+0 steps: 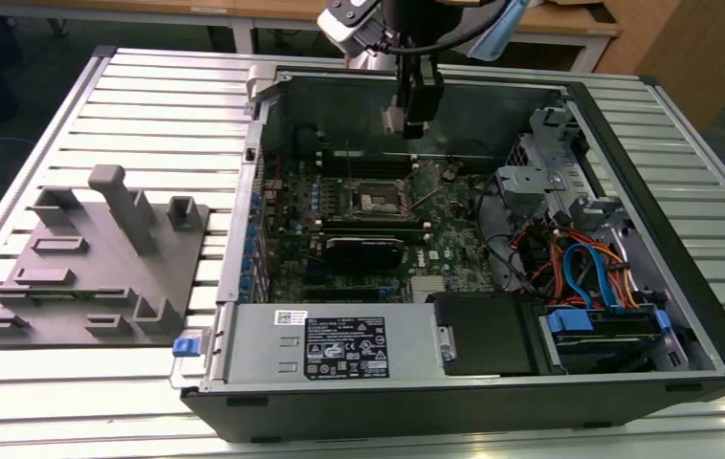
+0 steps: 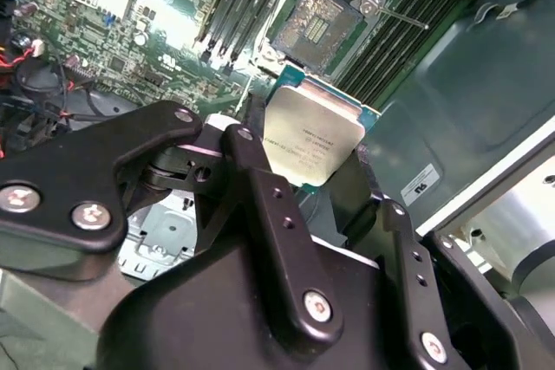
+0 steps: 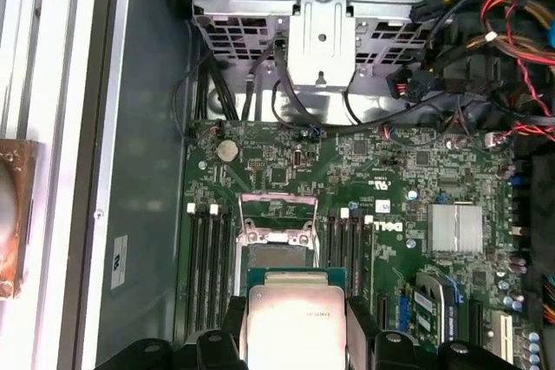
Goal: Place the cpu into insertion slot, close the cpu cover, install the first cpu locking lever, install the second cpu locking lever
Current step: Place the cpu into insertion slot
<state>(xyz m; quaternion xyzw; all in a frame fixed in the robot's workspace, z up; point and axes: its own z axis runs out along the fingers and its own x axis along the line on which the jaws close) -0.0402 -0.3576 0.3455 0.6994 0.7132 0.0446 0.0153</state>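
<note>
Inside an open computer case point(image 1: 465, 394) on a slatted table point(image 1: 56, 392), the jaws are clenched on the cpu point(image 2: 312, 132), gripping two opposite edges. It hangs above the motherboard point(image 3: 381, 171), near the uncovered slot point(image 2: 316, 28), whose cover point(image 3: 276, 210) is open.

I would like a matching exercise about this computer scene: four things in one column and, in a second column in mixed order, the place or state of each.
Things
1. cpu
2. insertion slot
3. power supply box
4. grey fixture plate

Places or states
A. lies on the table, at the exterior view's left of the computer case
B. empty, on the motherboard
C. held in the gripper
D. inside the computer case, with a label on top

Pairs: 1-C, 2-B, 3-D, 4-A
</note>
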